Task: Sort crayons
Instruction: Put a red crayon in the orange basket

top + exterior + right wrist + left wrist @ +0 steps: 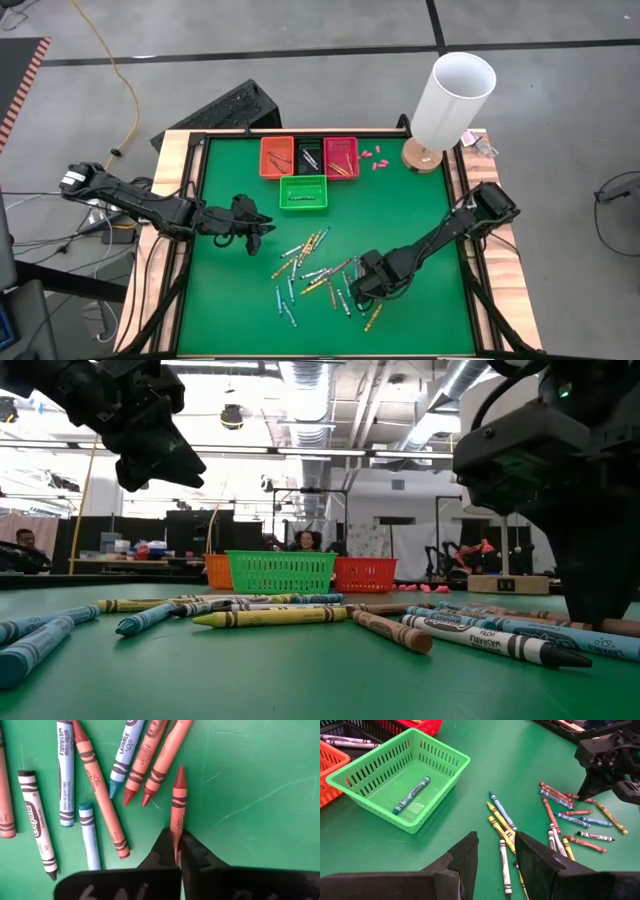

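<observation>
Crayons (315, 270): paper-wrapped sticks, scattered mid-desk below the baskets.
Right tool (178, 851): down among them, clamped on a reddish-brown crayon (177, 802).
Left tool (495, 857): fingers apart, hovering.
Green basket (350, 770): one blue crayon (411, 795).
Red basket (341, 157): several crayons.

The high view looks straight down from well above, taking in the whole green table (400, 210) and both arms. The low view sits at table-top height, facing level across the crayons (270, 616) towards the green basket (280, 572) and the room behind. The left wrist view looks obliquely down from some height at that basket (400, 780) and the crayon scatter. The right wrist view hangs very close above the scatter, facing nearly straight down.
</observation>
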